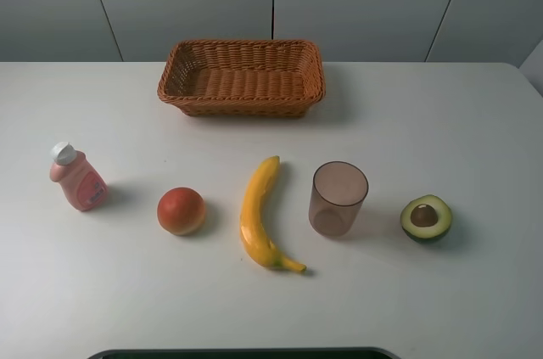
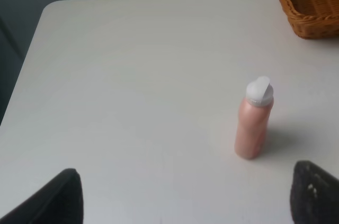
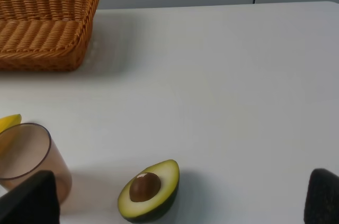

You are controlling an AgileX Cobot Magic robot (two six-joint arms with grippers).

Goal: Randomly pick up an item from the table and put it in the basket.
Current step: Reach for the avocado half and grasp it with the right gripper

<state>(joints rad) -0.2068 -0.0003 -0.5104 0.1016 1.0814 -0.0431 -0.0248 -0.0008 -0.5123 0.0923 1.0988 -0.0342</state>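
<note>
Left pincer (image 2: 185,197): fingers (image 2: 58,203) spread wide, grips nothing and touches nothing; only the two dark tips show.
Pink bottle (image 1: 78,179): upright with a white cap, ahead of the left pincer and beyond its fingertips, nearer the finger on the basket's side; apart from both fingers.
Orange-red fruit (image 1: 181,210): on the tabletop (image 1: 441,121) between the bottle and the banana, seen only from the high camera and outside either pincer's reach as shown.
Basket (image 1: 242,77): orange-brown wicker, well ahead of both pincers at the far side of the tabletop; one corner shows in each wrist view.
Banana (image 1: 263,215): lying lengthwise, just beside the cup; only its tip shows to the right pincer's camera, beyond the cup.
Cup (image 1: 338,198): translucent brown, upright, ahead of one finger of the right pincer; that fingertip overlaps its foot in the wrist view, but does not touch it.
Avocado half (image 1: 427,218): the task's item, resting on the tabletop cut face up with the brown pit showing; it lies ahead of the right pincer, nearer the finger on the cup's side, touching neither finger.
Right pincer (image 3: 176,198): fingers (image 3: 323,197) spread wide, grips nothing; its height above the tabletop cannot be told.
</note>
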